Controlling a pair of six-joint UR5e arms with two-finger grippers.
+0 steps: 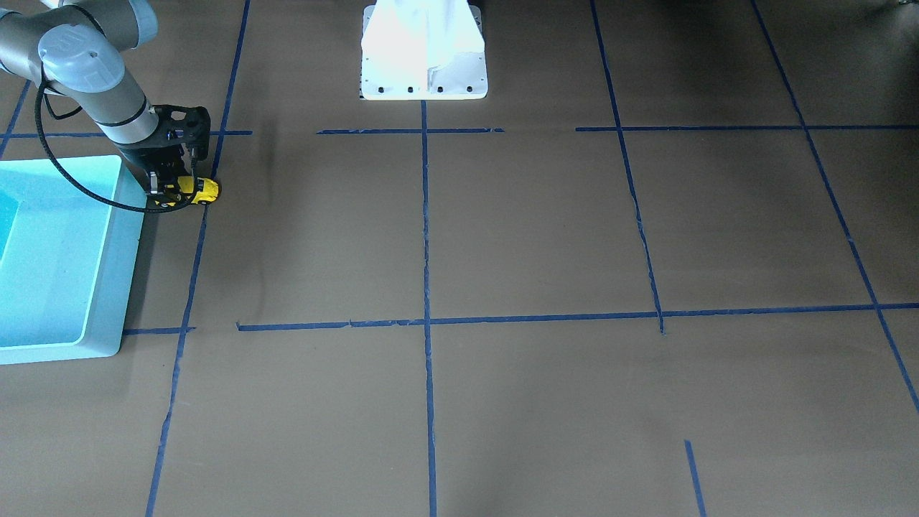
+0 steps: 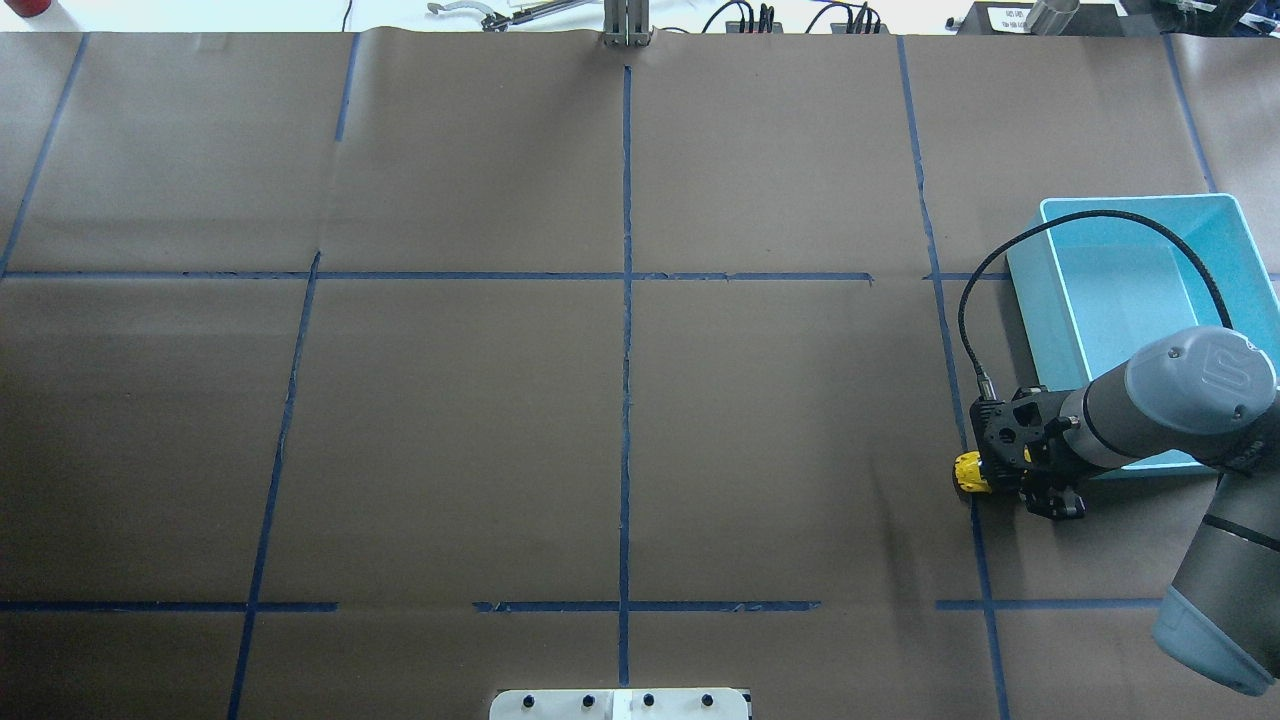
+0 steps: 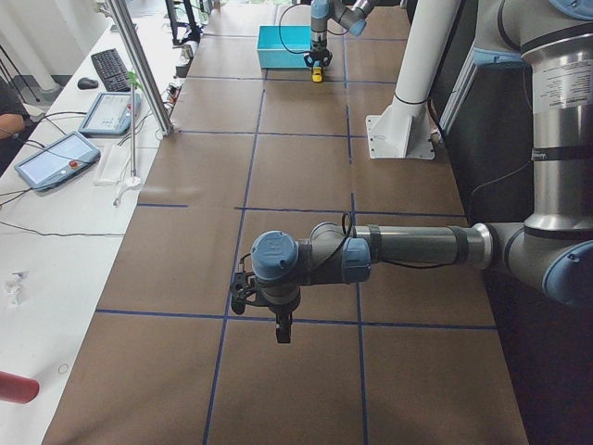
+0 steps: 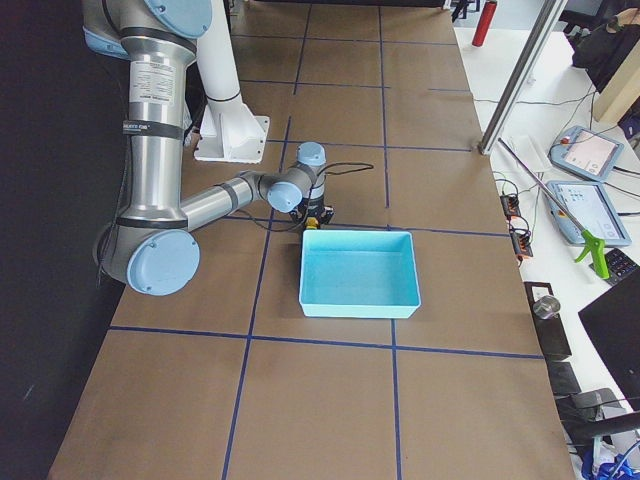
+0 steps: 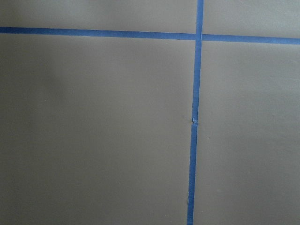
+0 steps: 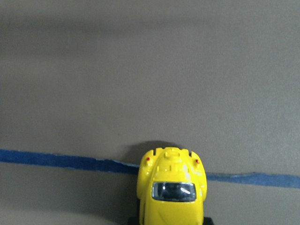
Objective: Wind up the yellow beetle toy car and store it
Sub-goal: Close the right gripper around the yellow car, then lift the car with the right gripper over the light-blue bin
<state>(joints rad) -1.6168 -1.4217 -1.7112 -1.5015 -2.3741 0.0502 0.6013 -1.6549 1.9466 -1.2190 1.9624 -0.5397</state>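
the tiny bright yellow beetle-shaped toy car [image 1: 198, 189] sits on the brown paper-covered surface [image 1: 502, 230], wheels down, right on a blue tape line [image 6: 56, 161] and just beside the outer wall of the light blue rectangular plastic bin [image 1: 118, 244]. it is outside the bin, not in it. the right end effector [image 1: 171, 191] stands over the car's front half, pointing down, and looks closed narrowly on the car's sides, with the rounded tail poking out in front of the fingers. in the right wrist view the car fills the bottom centre with its shadow on the paper right at its tail, so it seems to rest on the surface or barely above it.

the left end effector [image 3: 282, 332] hangs above bare paper well apart from all this, at the other end of the surface. it shows only in the left side view, so i cannot tell how its fingers stand.

my read is that the winding step is in hand: the car is gripped low with its wheels on the paper, placed for a pull-back stroke. the next move likely calls for steady downward pressure so the wheels turn rather than skid while the car is dragged backward. the grip should stay firm on the small, smooth body. storing then means lifting over the near bin wall and letting go inside. the wall is close, so the lift needs height first.
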